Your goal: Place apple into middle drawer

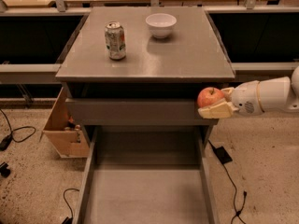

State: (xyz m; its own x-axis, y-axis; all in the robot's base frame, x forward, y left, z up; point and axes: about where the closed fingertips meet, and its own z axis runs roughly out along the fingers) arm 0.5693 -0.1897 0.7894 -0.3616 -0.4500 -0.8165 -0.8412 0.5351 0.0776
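The small red apple [210, 97] sits between the cream fingers [217, 110] of my gripper [214, 101], which is shut on it. The gripper reaches in from the right on a white arm [268, 96] and holds the apple in front of the cabinet's right front corner, level with the closed top drawer front [133, 111]. The middle drawer [145, 190] is pulled wide open below, its flat grey floor bare. The apple hangs above the drawer's right wall [205, 171].
On the cabinet top [187, 55] stand a soda can [115, 41] and a white bowl [160, 25]. A cardboard box [65, 125] sits on the floor left of the cabinet. Cables [233, 185] and a black adapter [220, 155] lie on the floor at right.
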